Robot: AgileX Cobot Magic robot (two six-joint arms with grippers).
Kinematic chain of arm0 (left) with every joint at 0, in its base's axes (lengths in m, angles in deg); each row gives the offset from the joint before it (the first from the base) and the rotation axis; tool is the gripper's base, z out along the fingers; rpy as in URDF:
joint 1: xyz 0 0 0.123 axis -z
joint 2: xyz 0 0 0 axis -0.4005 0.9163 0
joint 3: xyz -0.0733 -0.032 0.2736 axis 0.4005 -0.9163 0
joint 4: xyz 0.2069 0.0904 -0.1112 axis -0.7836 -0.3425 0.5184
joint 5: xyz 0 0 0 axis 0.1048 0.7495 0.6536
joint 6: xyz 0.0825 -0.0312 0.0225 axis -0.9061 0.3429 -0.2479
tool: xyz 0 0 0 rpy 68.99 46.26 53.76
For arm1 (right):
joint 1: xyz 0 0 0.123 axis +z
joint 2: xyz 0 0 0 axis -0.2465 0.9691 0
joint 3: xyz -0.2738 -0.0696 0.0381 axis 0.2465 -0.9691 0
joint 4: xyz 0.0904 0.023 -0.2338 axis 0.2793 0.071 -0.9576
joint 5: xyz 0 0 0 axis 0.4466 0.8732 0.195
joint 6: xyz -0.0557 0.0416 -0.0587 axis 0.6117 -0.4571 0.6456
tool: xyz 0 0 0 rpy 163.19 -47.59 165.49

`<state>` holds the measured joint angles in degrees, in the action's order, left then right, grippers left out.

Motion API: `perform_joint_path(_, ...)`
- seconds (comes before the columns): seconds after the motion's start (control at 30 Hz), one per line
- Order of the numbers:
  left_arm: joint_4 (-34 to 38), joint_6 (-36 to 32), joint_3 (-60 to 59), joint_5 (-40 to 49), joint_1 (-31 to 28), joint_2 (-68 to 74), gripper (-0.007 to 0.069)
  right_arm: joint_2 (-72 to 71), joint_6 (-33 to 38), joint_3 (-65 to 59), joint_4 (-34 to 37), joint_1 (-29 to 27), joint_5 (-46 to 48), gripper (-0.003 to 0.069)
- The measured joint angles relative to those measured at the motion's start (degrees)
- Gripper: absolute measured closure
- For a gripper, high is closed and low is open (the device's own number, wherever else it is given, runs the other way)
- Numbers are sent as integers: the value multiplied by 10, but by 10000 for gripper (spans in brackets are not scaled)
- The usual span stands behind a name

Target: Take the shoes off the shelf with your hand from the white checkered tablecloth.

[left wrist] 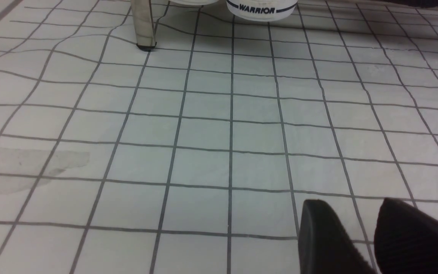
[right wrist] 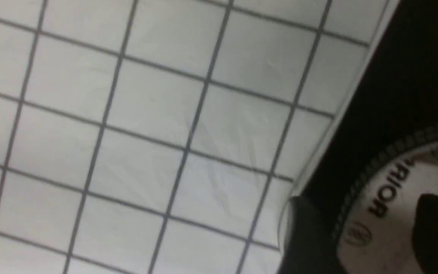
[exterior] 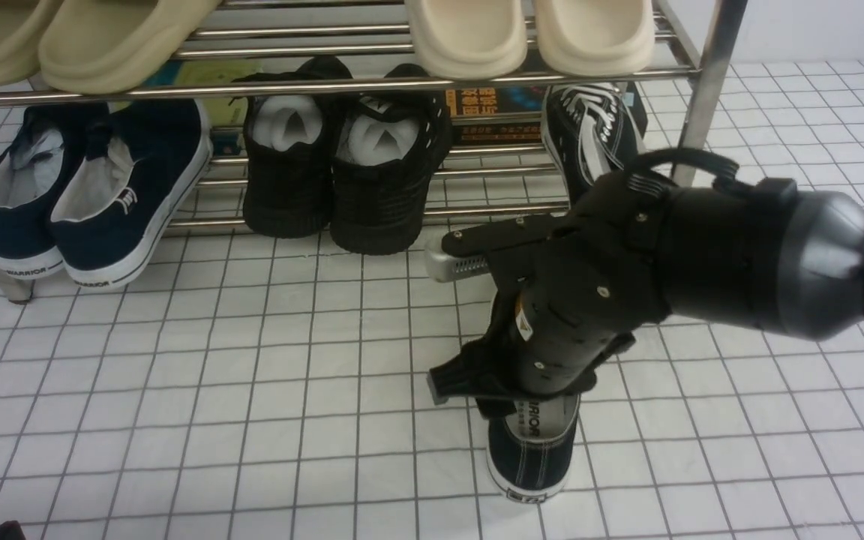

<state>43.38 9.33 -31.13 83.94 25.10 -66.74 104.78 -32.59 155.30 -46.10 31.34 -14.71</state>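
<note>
One black canvas sneaker (exterior: 533,454) sits low on the white checkered tablecloth (exterior: 252,375) in front of the shelf (exterior: 704,97), heel toward me. My right gripper (exterior: 529,394) reaches down onto its heel opening. In the right wrist view the right gripper (right wrist: 361,205) straddles the shoe's side wall (right wrist: 333,167), one finger outside and one over the insole, not closed on it. The second black canvas sneaker (exterior: 589,135) stands on the shelf's lower tier at the right. My left gripper (left wrist: 356,203) hovers over bare cloth, its fingers close together and empty.
Navy sneakers (exterior: 94,202) and all-black mesh shoes (exterior: 342,172) stand on the lower tier. Beige slippers (exterior: 469,34) lie on the upper tier. A chrome shelf leg (left wrist: 143,26) stands far ahead of the left gripper. A dark box (exterior: 492,109) lies behind the shoes.
</note>
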Motion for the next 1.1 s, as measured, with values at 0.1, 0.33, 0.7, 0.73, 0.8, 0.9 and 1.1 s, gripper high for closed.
perform_joint_path(0.1, 0, 0, 0, 0, 0, 0, 385, 0, 18, 43, -2, 0, 85, 207)
perform_joint_path(0.33, 0, 0, 0, 0, 0, 0, 385, 0, 135, 181, -32, -1, 223, 218)
perform_joint_path(0.7, -1, 0, 0, 0, 0, 0, 385, 0, 252, 255, -10, -30, 235, 585)
perform_joint_path(0.73, -1, 0, 0, 0, 0, 0, 385, 0, 235, 256, -11, -45, 222, 635)
perform_joint_path(0.8, -1, 0, 0, 0, 0, 0, 385, 0, 205, 256, -14, -61, 201, 668)
perform_joint_path(0.9, -1, 0, 0, 0, 0, 0, 385, 0, 165, 256, -33, -93, 160, 666)
perform_joint_path(1.1, -1, 0, 0, 0, 0, 0, 385, 17, 153, 257, -92, -129, 113, 547)
